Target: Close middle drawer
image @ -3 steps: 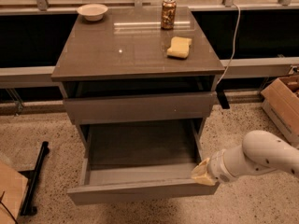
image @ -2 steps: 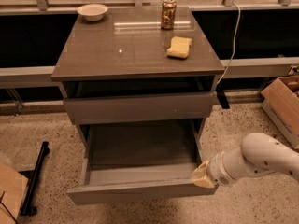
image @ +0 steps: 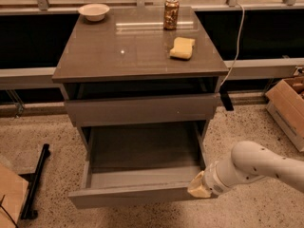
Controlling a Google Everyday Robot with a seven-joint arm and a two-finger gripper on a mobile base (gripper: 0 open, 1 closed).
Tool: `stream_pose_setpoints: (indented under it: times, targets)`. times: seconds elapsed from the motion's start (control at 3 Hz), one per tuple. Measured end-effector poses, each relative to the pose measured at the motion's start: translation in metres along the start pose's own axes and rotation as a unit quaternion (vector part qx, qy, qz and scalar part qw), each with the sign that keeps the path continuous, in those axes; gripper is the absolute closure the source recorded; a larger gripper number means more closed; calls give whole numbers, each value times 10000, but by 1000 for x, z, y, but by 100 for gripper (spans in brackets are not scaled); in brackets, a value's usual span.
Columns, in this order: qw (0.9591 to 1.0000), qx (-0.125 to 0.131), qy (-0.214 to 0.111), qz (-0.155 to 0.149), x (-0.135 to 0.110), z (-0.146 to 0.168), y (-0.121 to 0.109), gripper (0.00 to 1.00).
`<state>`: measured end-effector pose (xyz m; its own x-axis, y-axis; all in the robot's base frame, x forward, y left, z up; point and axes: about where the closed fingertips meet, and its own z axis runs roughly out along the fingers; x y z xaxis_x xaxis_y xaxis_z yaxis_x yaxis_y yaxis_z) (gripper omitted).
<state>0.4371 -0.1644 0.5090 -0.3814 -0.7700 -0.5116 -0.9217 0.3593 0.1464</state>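
The middle drawer (image: 142, 148) is pulled far out of the grey-brown cabinet (image: 137, 51). Its plain grey inside is empty, and its flat front panel (image: 133, 196) faces me at the bottom of the view. My gripper (image: 199, 186), on a white arm coming in from the right, is at the right end of that front panel, touching or almost touching the drawer's front right corner. The top drawer (image: 142, 109), above it, stands slightly out. The lowest drawer is hidden beneath the open one.
On the cabinet top stand a white bowl (image: 94, 11), a can (image: 171, 14) and a yellow sponge (image: 183, 48). A cardboard box (image: 289, 106) stands on the floor at the right. A black bar (image: 35, 182) lies on the floor at the left. A white cable (image: 237, 42) hangs at the right.
My gripper has shifted slightly left and down along the drawer's front right corner. The drawer has not visibly moved.
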Motion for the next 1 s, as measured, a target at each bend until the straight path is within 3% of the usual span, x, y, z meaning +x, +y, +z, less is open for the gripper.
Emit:
stream_pose_setpoints:
  times: [0.67,1.0]
  targets:
    - [9989,-360,145,280,35,77,-10,100]
    - [9985,-445,123,307,41,100,-18,100]
